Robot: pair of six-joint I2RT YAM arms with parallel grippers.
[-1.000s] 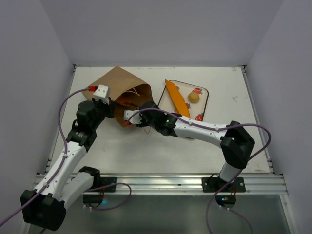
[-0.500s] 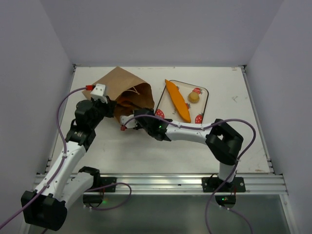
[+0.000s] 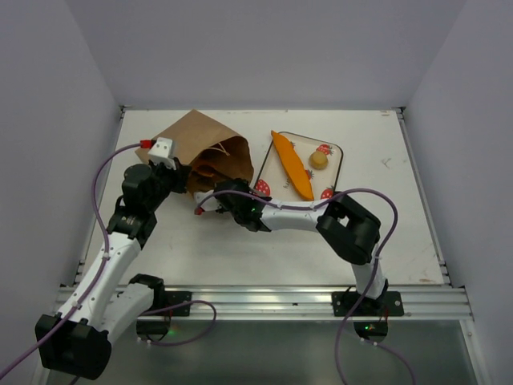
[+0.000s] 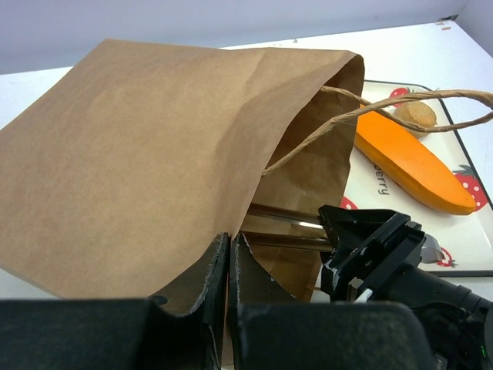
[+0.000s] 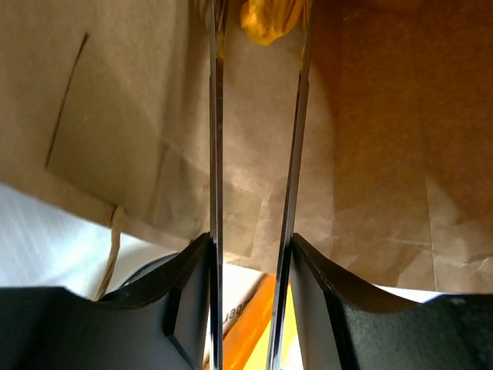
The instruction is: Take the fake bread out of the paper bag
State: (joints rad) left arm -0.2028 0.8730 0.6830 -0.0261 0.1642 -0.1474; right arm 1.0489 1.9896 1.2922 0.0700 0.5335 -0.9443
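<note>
The brown paper bag (image 3: pixel 200 148) lies on its side with its mouth facing right. My left gripper (image 3: pixel 185 173) is shut on the near edge of the mouth, with paper pinched between the jaws in the left wrist view (image 4: pixel 229 248). My right gripper (image 3: pixel 213 188) reaches into the mouth, its long metal fingers (image 4: pixel 286 218) going inside. In the right wrist view it is open (image 5: pixel 258 9), with a lumpy orange-golden bread piece (image 5: pixel 268 20) between the fingertips deep in the bag (image 5: pixel 370 139). A long baguette (image 3: pixel 291 164) and a small roll (image 3: pixel 319 160) lie outside the bag.
The baguette and roll rest on a strawberry-print tray (image 3: pixel 340 152) right of the bag, also in the left wrist view (image 4: pixel 470 231). The bag's string handle (image 4: pixel 385 108) loops across the mouth. Grey walls enclose the white table.
My right gripper has pushed left and deeper into the bag mouth, and its elbow has swung left. My left gripper has kept its hold on the bag edge.
</note>
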